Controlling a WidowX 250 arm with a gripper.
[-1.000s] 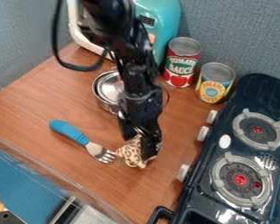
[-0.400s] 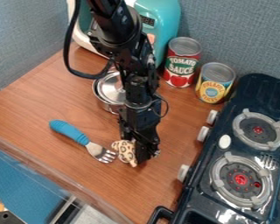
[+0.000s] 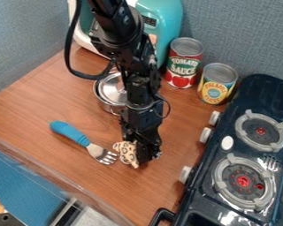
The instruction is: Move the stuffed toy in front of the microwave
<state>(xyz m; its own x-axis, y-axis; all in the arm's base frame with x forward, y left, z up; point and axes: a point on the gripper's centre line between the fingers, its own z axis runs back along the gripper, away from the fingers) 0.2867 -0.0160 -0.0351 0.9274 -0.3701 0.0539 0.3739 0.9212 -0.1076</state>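
Stuffed toy (image 3: 127, 152) right of fork (image 3: 95, 149), against gripper (image 3: 145, 158), probably there for pickup; clamped or not, can't tell. Pot (image 3: 112, 92) sits between toy and far microwave (image 3: 166, 21), so carry likely needs lift or detour.

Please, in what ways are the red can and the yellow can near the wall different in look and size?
The red can looks taller than the yellow can. Blue marks the yellow can's label, while green marks the red can's. Both stand upright, with metal tops.
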